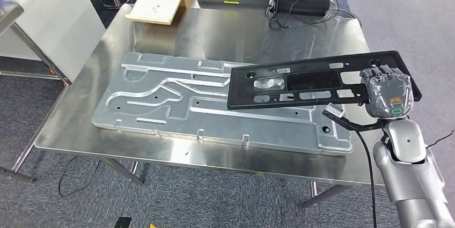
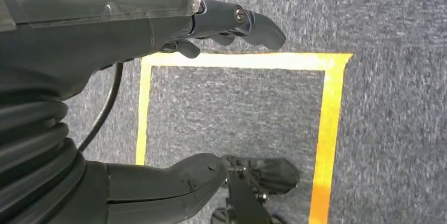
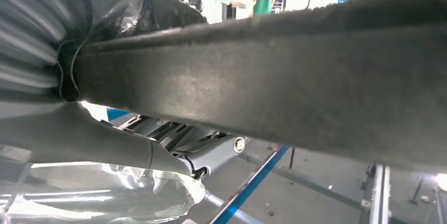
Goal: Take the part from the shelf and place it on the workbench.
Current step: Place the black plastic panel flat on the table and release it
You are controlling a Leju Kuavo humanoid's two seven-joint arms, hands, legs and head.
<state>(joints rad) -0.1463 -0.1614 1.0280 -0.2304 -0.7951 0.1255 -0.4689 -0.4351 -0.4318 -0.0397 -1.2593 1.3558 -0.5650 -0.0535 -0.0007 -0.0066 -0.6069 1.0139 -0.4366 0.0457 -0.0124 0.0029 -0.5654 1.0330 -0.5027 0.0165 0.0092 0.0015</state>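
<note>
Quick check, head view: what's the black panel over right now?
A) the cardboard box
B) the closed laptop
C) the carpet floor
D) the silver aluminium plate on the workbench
D: the black panel, gripped at its right end by the right hand, overlaps the right part of the silver aluminium plate lying on the workbench; whether it touches the plate cannot be told.
</note>
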